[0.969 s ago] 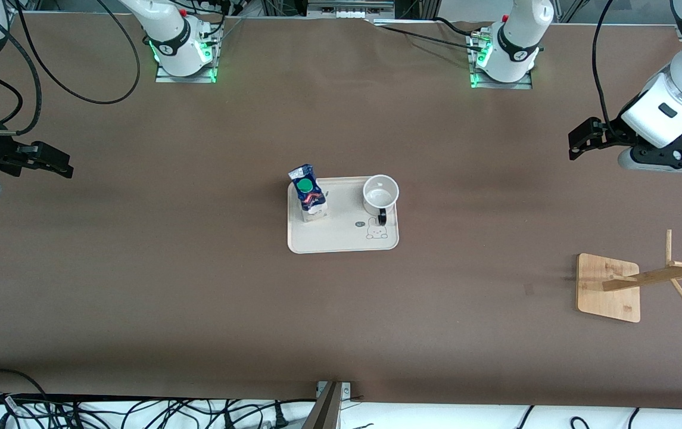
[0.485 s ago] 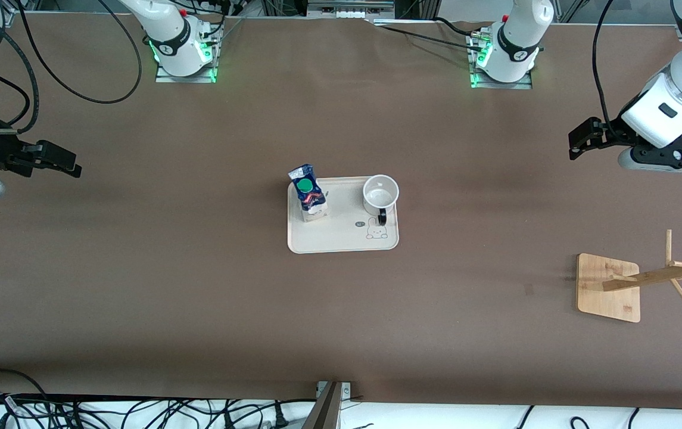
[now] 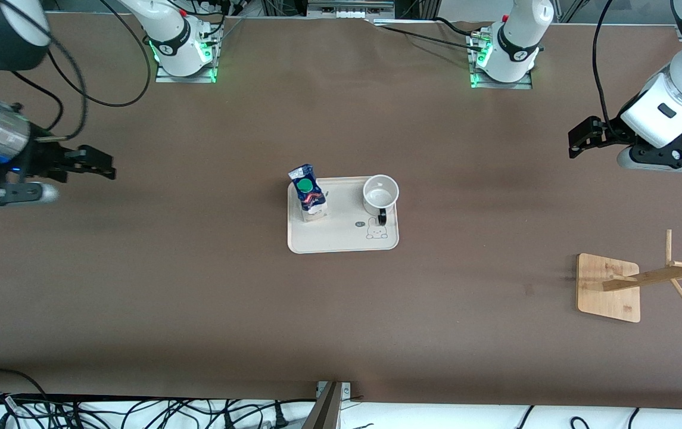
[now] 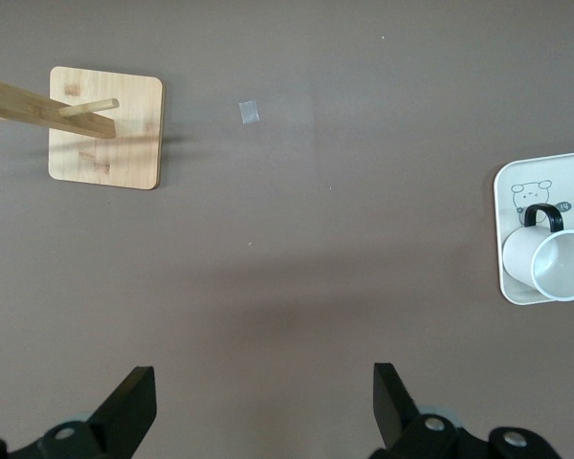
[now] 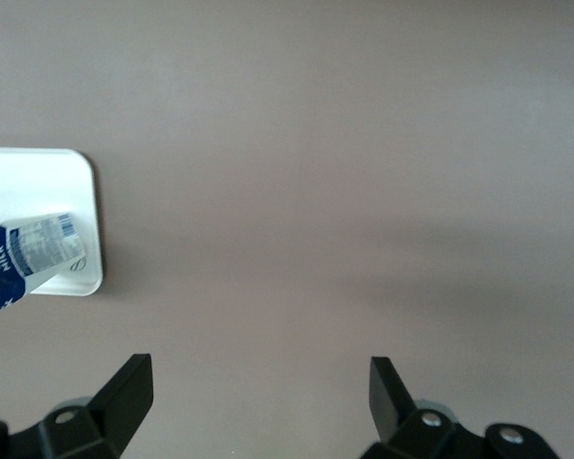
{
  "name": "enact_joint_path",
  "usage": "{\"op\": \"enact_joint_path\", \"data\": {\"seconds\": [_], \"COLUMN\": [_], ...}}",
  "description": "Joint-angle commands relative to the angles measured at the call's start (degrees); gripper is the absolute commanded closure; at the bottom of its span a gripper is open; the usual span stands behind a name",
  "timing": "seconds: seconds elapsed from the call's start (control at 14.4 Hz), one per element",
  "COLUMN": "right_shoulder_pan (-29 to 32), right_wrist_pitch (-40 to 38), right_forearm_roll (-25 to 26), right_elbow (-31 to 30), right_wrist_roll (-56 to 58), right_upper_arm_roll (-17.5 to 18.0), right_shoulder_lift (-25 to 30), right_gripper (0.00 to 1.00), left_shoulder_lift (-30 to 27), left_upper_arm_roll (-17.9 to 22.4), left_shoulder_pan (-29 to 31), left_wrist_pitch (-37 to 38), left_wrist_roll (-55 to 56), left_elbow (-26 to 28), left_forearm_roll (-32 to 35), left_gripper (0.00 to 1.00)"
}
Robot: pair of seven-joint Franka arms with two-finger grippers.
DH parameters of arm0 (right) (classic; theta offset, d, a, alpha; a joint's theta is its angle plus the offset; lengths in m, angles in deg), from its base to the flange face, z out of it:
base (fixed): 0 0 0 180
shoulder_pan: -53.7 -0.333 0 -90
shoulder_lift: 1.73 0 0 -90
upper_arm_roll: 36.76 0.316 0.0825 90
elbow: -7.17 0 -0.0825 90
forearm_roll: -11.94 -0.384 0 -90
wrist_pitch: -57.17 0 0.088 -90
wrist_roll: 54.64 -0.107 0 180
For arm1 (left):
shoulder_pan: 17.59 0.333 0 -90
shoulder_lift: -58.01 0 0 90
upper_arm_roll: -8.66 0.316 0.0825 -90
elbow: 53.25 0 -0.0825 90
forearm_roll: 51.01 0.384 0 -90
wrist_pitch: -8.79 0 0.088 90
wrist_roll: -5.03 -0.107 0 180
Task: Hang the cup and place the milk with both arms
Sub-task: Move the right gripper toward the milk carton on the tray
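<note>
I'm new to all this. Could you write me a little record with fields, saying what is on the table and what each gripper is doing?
tray: cream tray mid-table, holding both items
milk: carton upright on the tray, toward the right arm's end
cup: white mug upright on the tray, handle toward the front camera
rack: wooden rack toward the left arm's end
left gripper: open, empty, over bare table
right gripper: open, empty, over bare table

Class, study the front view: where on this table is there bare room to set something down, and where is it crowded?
Bare brown table lies all around the tray: between it and the wooden rack, and nearer the camera. The tray is crowded along its farther edge, with the milk and the cup. The open left gripper and right gripper hover over bare table.
</note>
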Motion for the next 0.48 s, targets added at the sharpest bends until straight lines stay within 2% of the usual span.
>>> {"op": "enact_joint_path", "data": {"seconds": [0.0, 0.42], "right_shoulder_pan": [-3.2, -7.1], "right_wrist_pitch": [0.4, 3.7], "right_forearm_roll": [-0.3, -0.8], "right_elbow": [-0.6, -0.6], "right_wrist_roll": [-0.6, -0.6], "right_upper_arm_roll": [-0.1, -0.1], "right_shoulder_lift": [-1.7, -6.3], "right_gripper": [0.0, 0.0], "left_shoulder_lift": [-0.5, -0.5], "left_upper_arm_roll": [0.1, 0.1], "left_shoulder_pan": [0.0, 0.0], "left_wrist_pitch": [0.9, 1.0], "left_wrist_roll": [-0.9, -0.6], "left_elbow": [-0.1, -0.2], "left_forearm_roll": [1.0, 1.1], "left_gripper": [0.0, 0.0]}}
